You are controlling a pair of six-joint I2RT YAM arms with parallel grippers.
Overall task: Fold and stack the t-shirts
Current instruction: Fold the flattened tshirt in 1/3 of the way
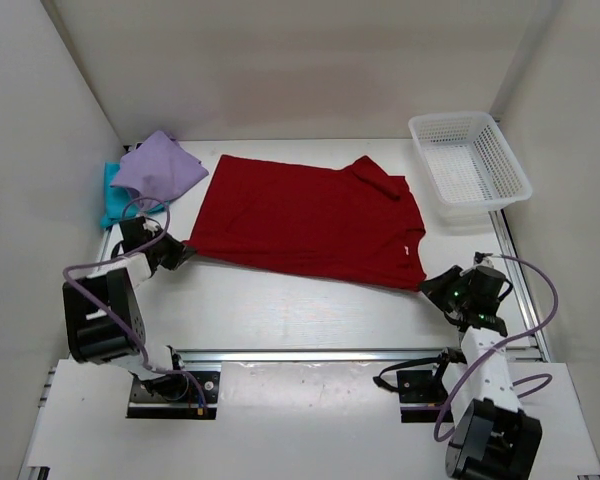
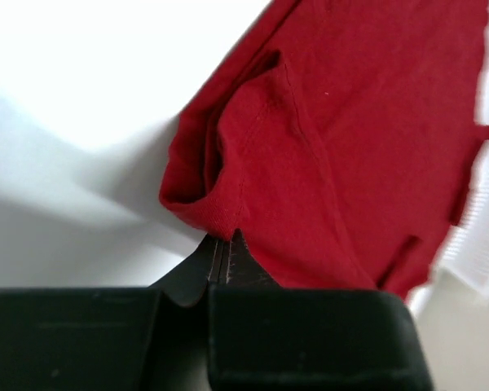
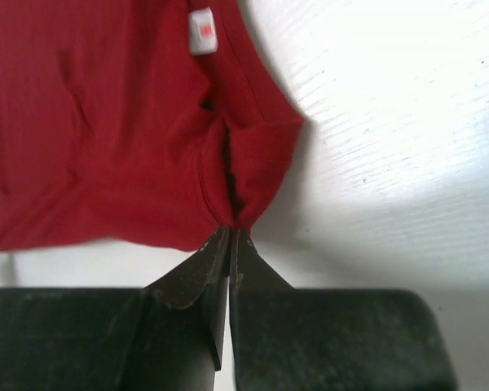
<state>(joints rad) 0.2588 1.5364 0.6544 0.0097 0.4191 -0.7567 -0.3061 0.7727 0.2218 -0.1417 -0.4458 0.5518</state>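
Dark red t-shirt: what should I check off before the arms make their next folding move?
1. The left gripper shut on the dark red cloth t-shirt, near-left corner: ok.
2. The right gripper shut on its near-right corner: ok.
3. Shirt spread flat: not ok, far-right sleeve lies folded over.
4. The lavender cloth shirt on the teal cloth shirt, apart from the red one: ok.
5. The white plastic mesh basket clear of the shirt: ok.

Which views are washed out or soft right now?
Left wrist: table blown out white, dark red t-shirt slightly soft, left gripper a featureless black. Right wrist: sharper, table grain visible, glare at upper right. Top external: even light, soft shadows, no glare.
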